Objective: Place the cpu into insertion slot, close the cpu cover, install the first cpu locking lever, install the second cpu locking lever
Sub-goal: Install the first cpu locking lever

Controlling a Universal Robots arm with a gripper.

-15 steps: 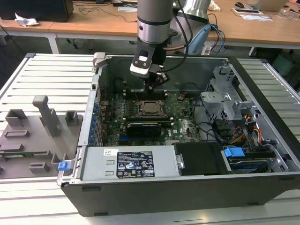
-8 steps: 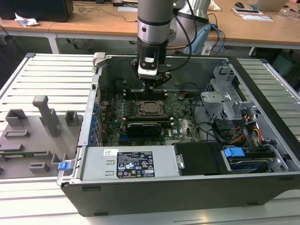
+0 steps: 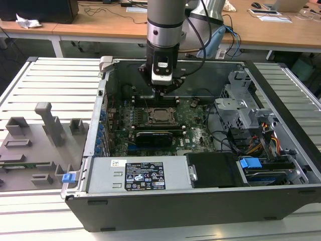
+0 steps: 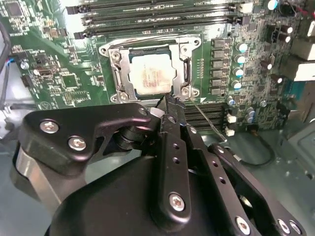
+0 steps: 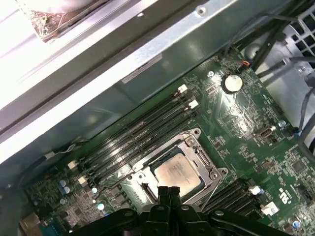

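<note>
Hardware crowds the open computer case (image 3: 175, 211) in the exterior view. A silver power supply (image 3: 105, 175) with a black-and-white label (image 3: 144, 176) sits along the near edge. A drive cage (image 3: 239, 98) and loose cables (image 3: 261, 143) fill the exterior view's right, and a long black card (image 3: 155, 136) lies just beside the cpu (image 3: 161, 115) on the camera's side. The arm (image 3: 163, 25) comes straight down, and the gripper (image 3: 159, 93) hangs just over the socket's far side, its body blocking the board behind it. A grey fixture tray (image 3: 30, 145) with a blue clip (image 3: 68, 177) lies outside the case on the exterior view's left. The label's print is too small to read. In the second wrist view the cpu (image 4: 151, 73) lies in the insertion slot (image 4: 147, 49), and the cpu cover (image 4: 118, 73) lies flat around it, its window framing the metal top. The gripper (image 4: 170, 105) is clenched with nothing seen between its fingers, its tip right at the cover's edge; whether it touches cannot be told. A thin wire lever (image 4: 209, 123) runs away from that corner. Faint print on the cpu is illegible. In the first wrist view the gripper (image 5: 170, 189) sits at the edge of the cpu (image 5: 177, 174), with memory slots (image 5: 142, 132) just beyond the socket, a coin battery (image 5: 232, 82) farther off, and the case wall (image 5: 123, 59) behind.
</note>
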